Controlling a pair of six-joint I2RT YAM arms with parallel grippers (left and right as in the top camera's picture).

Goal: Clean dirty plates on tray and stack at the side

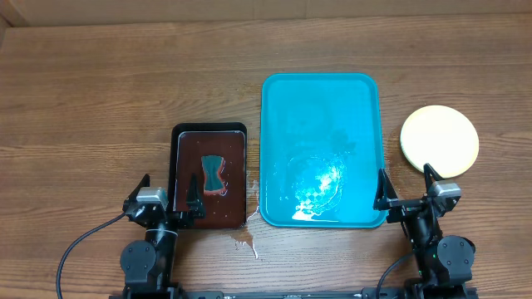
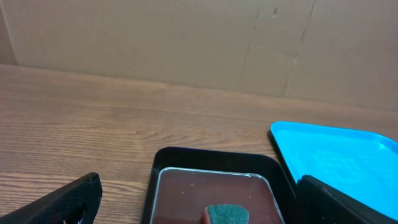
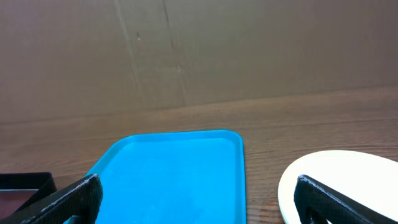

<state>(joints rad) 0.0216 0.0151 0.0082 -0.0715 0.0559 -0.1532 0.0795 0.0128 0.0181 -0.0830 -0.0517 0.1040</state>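
We are seeing the tray (image 1: 321,100) lying right of the table's (image 1: 91,91) middle, its floor shining wet toward the near end. The plates (image 1: 439,139) are sitting on the wood just beside its right rim, toward the right edge, showing a pale yellow top; we cannot tell how many. The black tray (image 1: 209,128) on its left is holding dark liquid and a teal sponge (image 1: 214,174). The left gripper (image 1: 171,189) is hanging at that black tray's near left corner, fingers spread wide, gripping nothing. The right gripper (image 1: 405,184) is hanging by the near edge, between the tray's corner and the plates, likewise spread and empty
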